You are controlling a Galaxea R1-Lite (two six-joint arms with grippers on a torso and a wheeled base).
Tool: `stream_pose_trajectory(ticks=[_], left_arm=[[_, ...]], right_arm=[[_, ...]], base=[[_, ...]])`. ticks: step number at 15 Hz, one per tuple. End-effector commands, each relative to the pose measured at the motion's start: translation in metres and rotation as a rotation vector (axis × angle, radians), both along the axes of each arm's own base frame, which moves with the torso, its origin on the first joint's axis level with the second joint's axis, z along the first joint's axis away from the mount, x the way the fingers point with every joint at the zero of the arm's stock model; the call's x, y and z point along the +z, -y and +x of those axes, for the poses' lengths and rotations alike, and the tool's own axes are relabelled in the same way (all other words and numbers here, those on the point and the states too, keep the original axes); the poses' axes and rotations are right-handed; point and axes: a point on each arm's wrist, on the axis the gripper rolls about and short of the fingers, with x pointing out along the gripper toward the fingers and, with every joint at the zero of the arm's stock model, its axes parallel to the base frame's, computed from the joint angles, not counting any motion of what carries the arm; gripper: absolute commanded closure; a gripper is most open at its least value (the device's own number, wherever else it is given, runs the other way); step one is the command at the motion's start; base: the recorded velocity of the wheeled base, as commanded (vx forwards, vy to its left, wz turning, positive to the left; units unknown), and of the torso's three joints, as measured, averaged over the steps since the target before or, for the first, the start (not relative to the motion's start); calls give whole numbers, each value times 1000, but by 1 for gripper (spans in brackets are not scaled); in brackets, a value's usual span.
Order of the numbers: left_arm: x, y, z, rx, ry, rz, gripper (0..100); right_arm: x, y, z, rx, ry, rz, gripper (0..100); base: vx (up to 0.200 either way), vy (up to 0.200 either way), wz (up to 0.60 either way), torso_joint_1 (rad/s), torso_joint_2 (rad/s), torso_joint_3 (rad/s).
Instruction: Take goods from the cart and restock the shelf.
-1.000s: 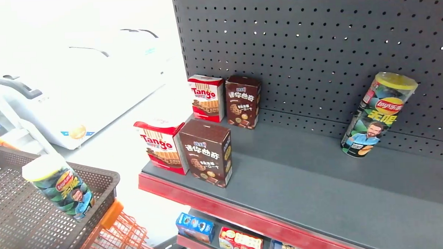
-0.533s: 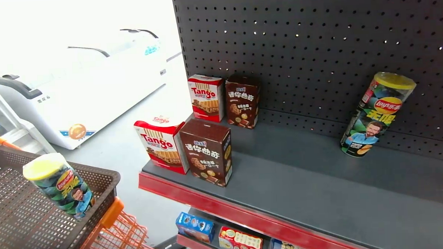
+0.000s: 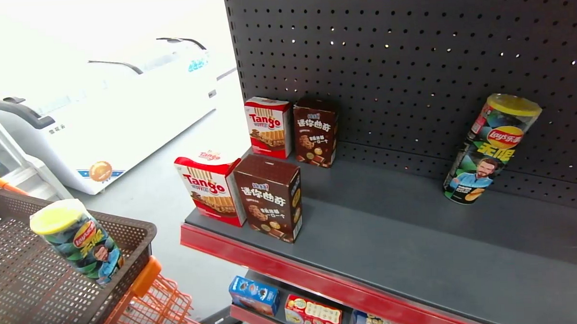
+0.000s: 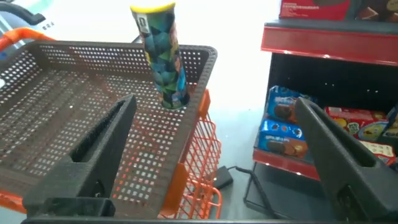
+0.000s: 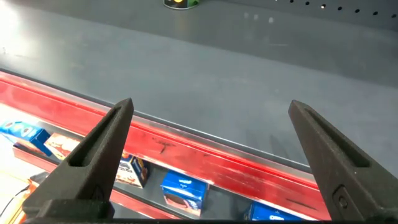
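Change: nothing has moved over the last second; the can in the cart and the shelf goods sit where they were.
Left gripper: fingers spread wide, nothing between them. It hangs above the near side of the basket, short of the can.
Right gripper: fingers spread wide, holding nothing. It sits in front of the shelf's red front edge, with bare shelf board beyond.
Cart can: a chips can with a yellow lid, upright in the brown perforated basket and close to its rim on the shelf side. In the left wrist view it stands at the far side of the basket.
Cart: orange wire frame under the basket, parked just left of the shelf.
Shelf: grey board with a dark pegboard back.
Shelf can: matching chips can, at the back against the pegboard, well apart from the boxes.
Boxes: at the left end, two rows. Front red wafer box touches the front brown cookie box; behind them the rear wafer box stands just beside the rear cookie box.
Lower shelf: small snack packs under the red edge.
Background: white chest freezer beyond the cart.
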Motion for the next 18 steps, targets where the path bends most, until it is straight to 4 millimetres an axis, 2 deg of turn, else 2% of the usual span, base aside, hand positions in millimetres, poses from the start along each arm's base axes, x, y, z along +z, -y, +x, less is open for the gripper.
stream_pose_trajectory(ticks=[1,2,4,6,8,10,12,13,14,18], left_arm=[[54,-1,13,48,-100,35,0],[81,-2,30,78,-154,33,0],[100,-3,50,117,-197,4,0],[117,-18,100,229,-322,-85,0],[115,-29,135,228,-347,-67,0],[110,-36,157,221,-353,22,0],[102,-46,176,268,-365,22,0],[100,-49,181,279,-365,21,0],[89,-56,194,291,-377,13,0],[65,-61,210,260,-384,-46,0]], right_arm=[[0,0,0,-2,0,0,0],[0,0,0,0,0,0,0],[0,0,0,0,0,0,0],[0,0,0,0,0,0,0],[0,0,0,0,0,0,0],[0,0,0,0,0,0,0],[0,0,0,0,0,0,0],[0,0,0,0,0,0,0],[0,0,0,0,0,0,0],[0,0,0,0,0,0,0]], base=[[0,0,0,0,0,0],[0,0,0,0,0,0],[0,0,0,0,0,0],[0,0,0,0,0,0],[0,0,0,0,0,0],[0,0,0,0,0,0],[0,0,0,0,0,0],[0,0,0,0,0,0],[0,0,0,0,0,0],[0,0,0,0,0,0]])
